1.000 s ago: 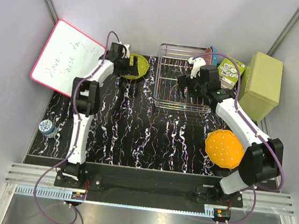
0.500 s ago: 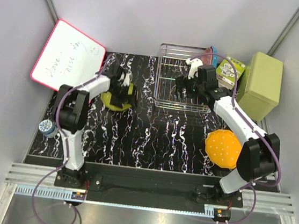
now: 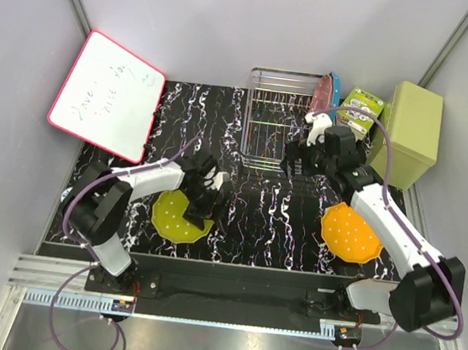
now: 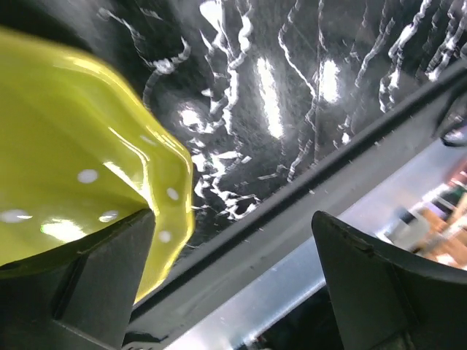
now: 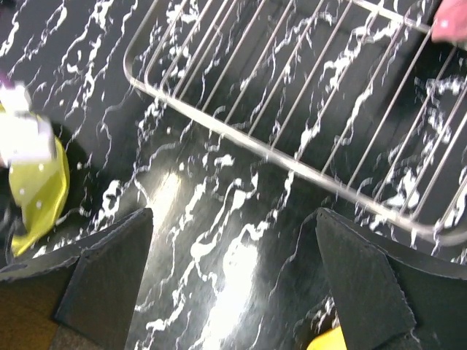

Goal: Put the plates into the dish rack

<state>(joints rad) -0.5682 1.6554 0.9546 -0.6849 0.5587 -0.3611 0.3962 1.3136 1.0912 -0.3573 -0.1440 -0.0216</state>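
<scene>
Lime-green scallop-edged plastic plate (image 3: pixel 174 217) lay on black marbled counter (image 3: pixel 254 220) beside spread left claw (image 4: pixel 233 219); right claw (image 5: pixel 235 213), also spread, hung near silver wire dish rack (image 3: pixel 264 167).

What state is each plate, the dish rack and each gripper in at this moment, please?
Left gripper: open.
Right gripper: open.
Dish rack: upright on the table, mostly unfilled.
Pink plate: standing on edge at the dish rack's far right end.
Blue plate: standing on edge right beside the pink plate.
Lime green plate: flat on the table by the left gripper.
Orange plate: flat on the table, untouched.
</scene>
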